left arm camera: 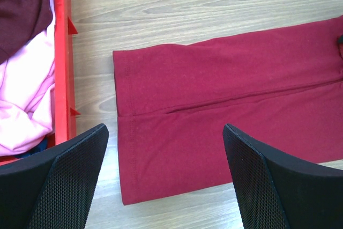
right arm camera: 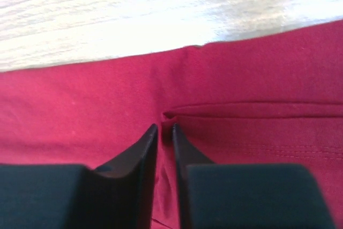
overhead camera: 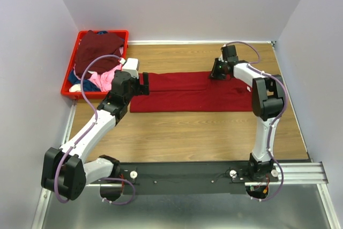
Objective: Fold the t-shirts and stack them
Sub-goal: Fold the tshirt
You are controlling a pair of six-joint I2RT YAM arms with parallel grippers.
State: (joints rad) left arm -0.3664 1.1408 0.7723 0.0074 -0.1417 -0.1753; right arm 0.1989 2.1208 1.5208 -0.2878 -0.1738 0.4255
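A bright red t-shirt lies folded into a long strip across the wooden table. It fills much of the left wrist view and the right wrist view. My left gripper is open well above the strip's left end, its jaws wide apart over the cloth. My right gripper is at the strip's far edge, right of the middle. It is nearly shut, closing on a small ridge of red cloth. More t-shirts lie in the crate: dark maroon, pink and blue.
A red plastic crate stands at the back left, close to my left gripper, with its wall in the left wrist view. Bare wooden tabletop lies in front of the shirt. White walls close in the back and sides.
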